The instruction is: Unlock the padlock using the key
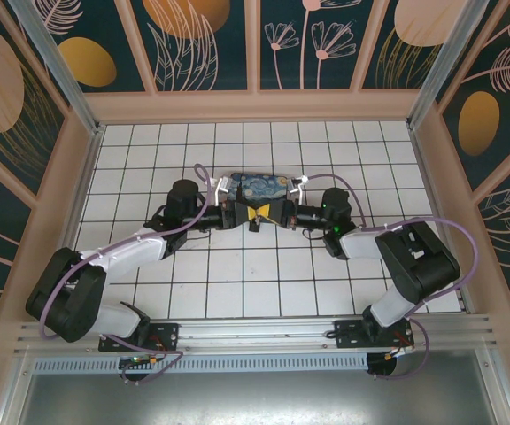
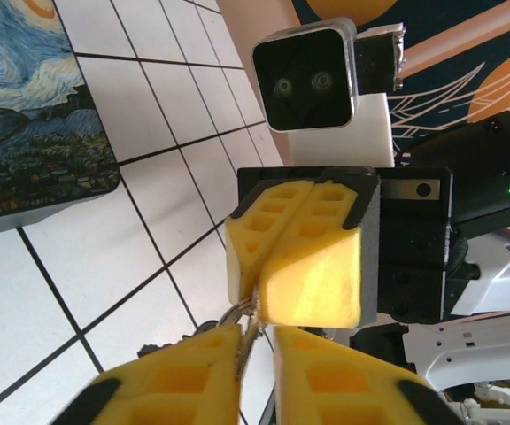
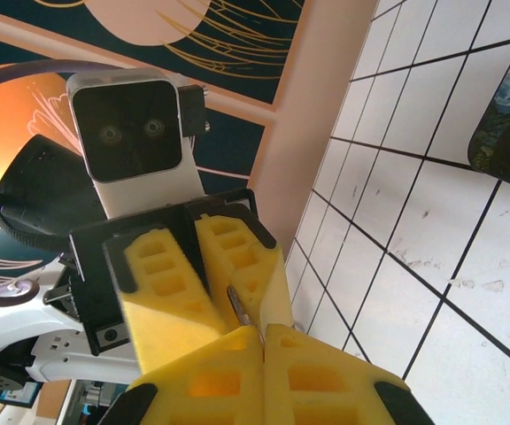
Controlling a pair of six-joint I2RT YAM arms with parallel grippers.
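Key (image 3: pixel 235 305), thin silvery sliver

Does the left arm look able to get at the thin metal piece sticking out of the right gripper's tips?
Probably yes. The left gripper meets the right gripper tip to tip, with the thin metal piece in its narrow gap and nothing between. Key or padlock, I cannot tell.
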